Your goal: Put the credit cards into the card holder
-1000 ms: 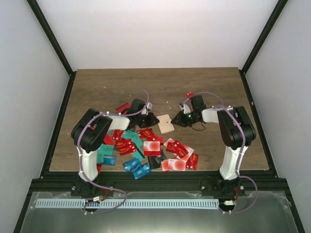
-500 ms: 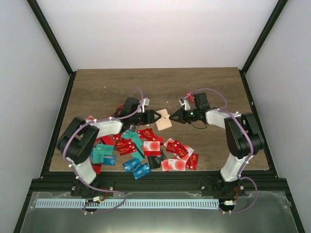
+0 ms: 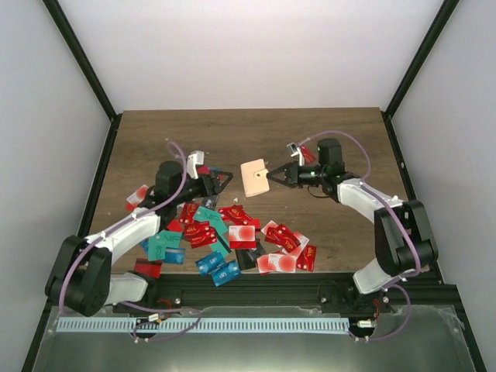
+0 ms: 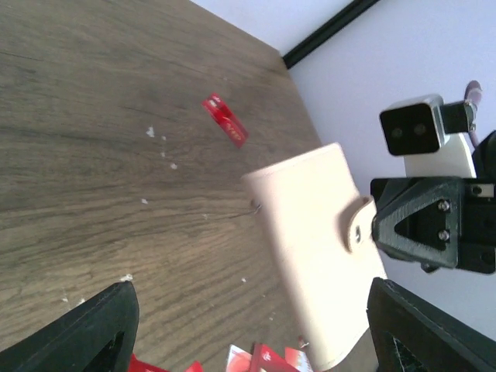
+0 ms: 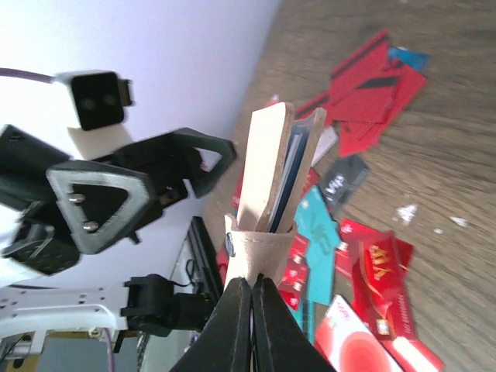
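Note:
The beige card holder (image 3: 253, 177) hangs in the air above the table, folded shut. My right gripper (image 3: 271, 176) is shut on its snap tab. In the right wrist view the card holder (image 5: 267, 174) stands edge-on above my pinched right gripper (image 5: 253, 284), with card edges showing inside. My left gripper (image 3: 222, 180) is open just left of the holder and not touching it. In the left wrist view the card holder (image 4: 314, 256) lies ahead of the left gripper (image 4: 249, 287), nearer its right finger. The credit cards (image 3: 232, 240), mostly red and teal, lie scattered near the front.
A single red card (image 3: 302, 151) lies behind the right gripper, seen as a red card (image 4: 225, 120) from the left wrist. Another red card (image 3: 138, 194) lies at the far left. Black frame posts and white walls enclose the wooden table (image 3: 256, 132).
The left gripper opened and drew back to the left, away from the holder. The right gripper shut on the holder's tab and carried it up and away from the cards.

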